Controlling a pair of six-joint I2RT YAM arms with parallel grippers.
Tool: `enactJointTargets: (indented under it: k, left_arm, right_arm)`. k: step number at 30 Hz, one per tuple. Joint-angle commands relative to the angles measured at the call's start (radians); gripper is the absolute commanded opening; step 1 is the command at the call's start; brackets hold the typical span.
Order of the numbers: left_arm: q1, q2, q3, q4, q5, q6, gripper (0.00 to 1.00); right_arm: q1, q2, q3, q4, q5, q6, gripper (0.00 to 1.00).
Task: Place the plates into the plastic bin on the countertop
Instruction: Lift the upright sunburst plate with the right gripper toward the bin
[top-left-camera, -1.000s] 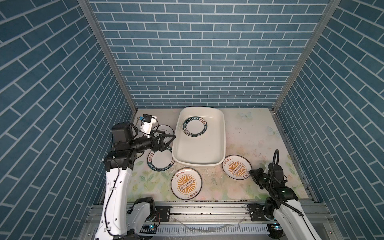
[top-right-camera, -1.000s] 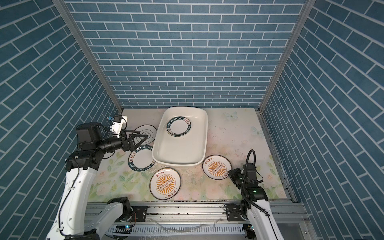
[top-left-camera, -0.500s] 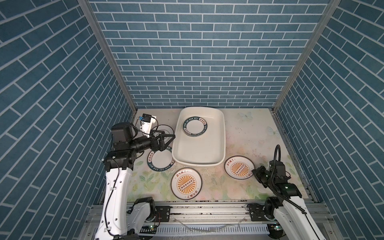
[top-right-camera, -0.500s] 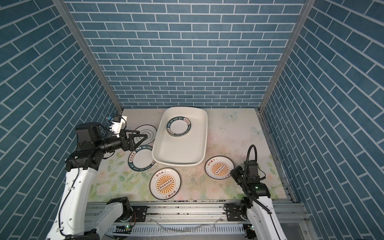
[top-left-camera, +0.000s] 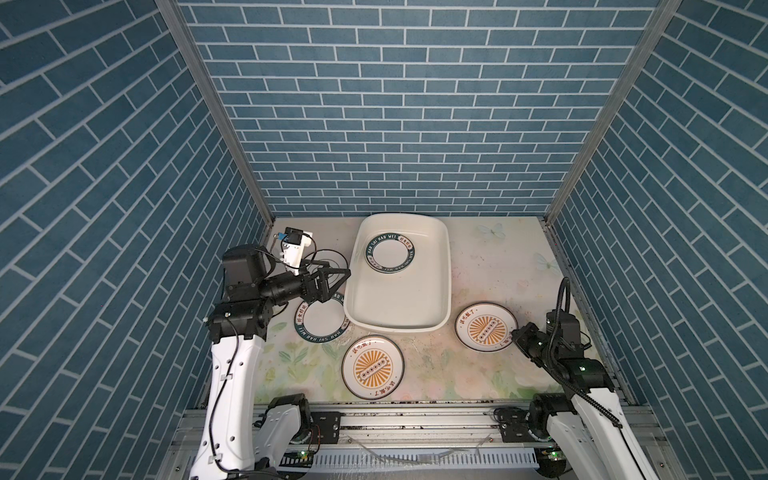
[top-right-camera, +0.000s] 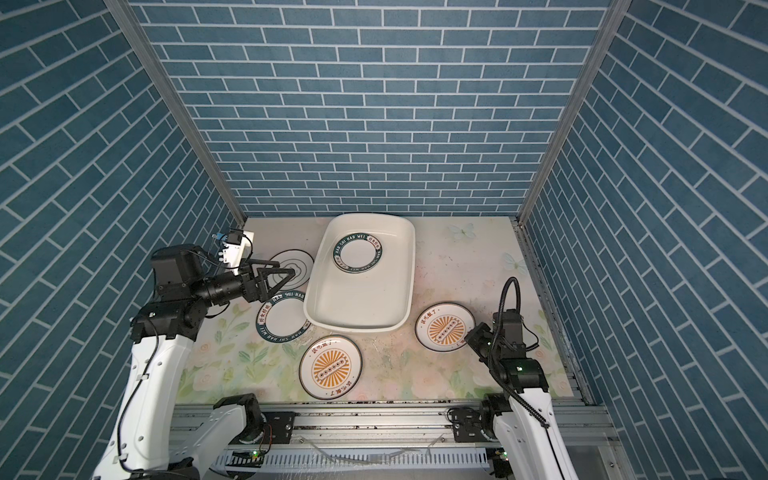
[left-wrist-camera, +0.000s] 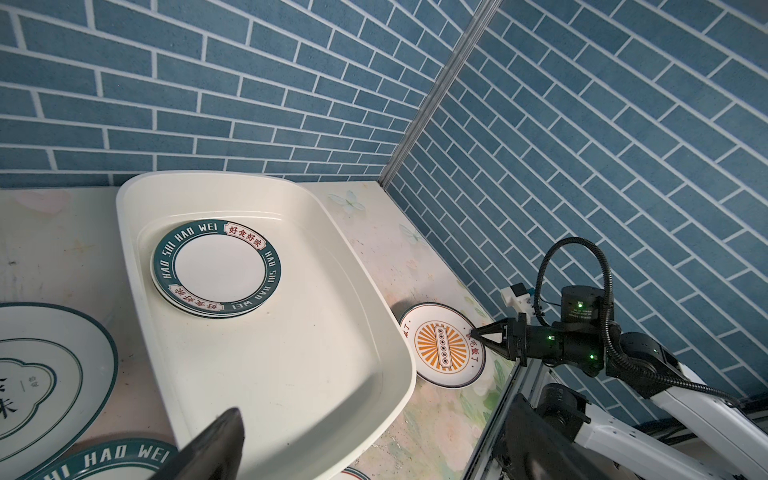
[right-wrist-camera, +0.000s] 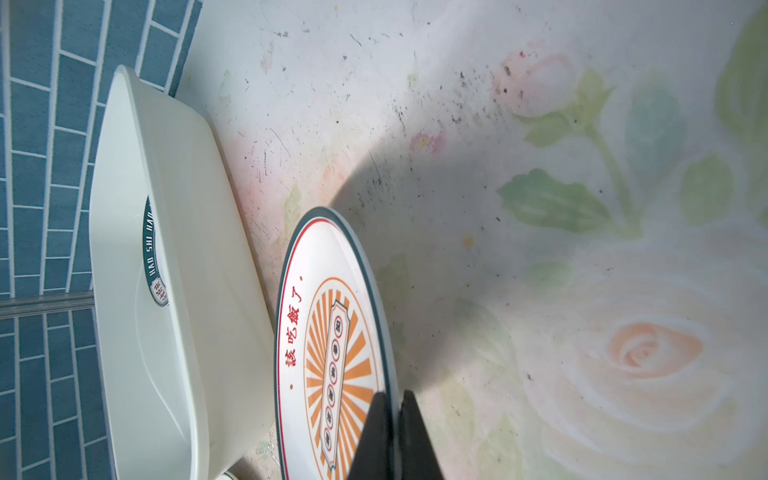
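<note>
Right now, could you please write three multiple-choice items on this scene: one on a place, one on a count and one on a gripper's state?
1. Where does the black-ringed plate lie?
A. On the countertop, left of the bin
B. Inside the bin
C. Right of the bin

2. How many orange sunburst plates are outside the bin?
A. None
B. One
C. Two

3. How is the right gripper?
A. Open above the bin
B. Shut on the rim of the right sunburst plate
C. Open on the countertop

1 A: it sits beside the bin's left wall.
2 C: one before the bin, one right of it.
3 B: the right wrist view shows fingers pinching that rim.
</note>
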Motion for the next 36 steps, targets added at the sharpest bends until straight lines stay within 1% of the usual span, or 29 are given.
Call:
enactJointTargets:
  k: [1,8,15,31,36]
  left_arm:
    - [0.008,-0.010,0.012,0.020,0.013,-0.003,1.00]
    - [0.008,-0.003,0.015,0.023,0.018,-0.003,1.00]
    - [0.008,-0.003,0.018,0.022,0.021,-0.002,1.00]
    - [0.010,-0.004,0.026,0.019,0.024,-0.001,1.00]
    - [0.011,-0.004,0.024,0.019,0.023,0.002,1.00]
  right_arm:
    - [-0.006,-0.014,0.060,-0.039,0.035,-0.040,0.00]
    - [-0.008,-0.015,0.150,-0.106,0.071,-0.083,0.00]
    - [-0.008,0.046,0.250,-0.121,0.078,-0.128,0.00]
    - [-0.008,0.230,0.437,-0.048,0.035,-0.172,0.00]
    - [-0.009,0.287,0.462,0.020,-0.019,-0.185,0.00]
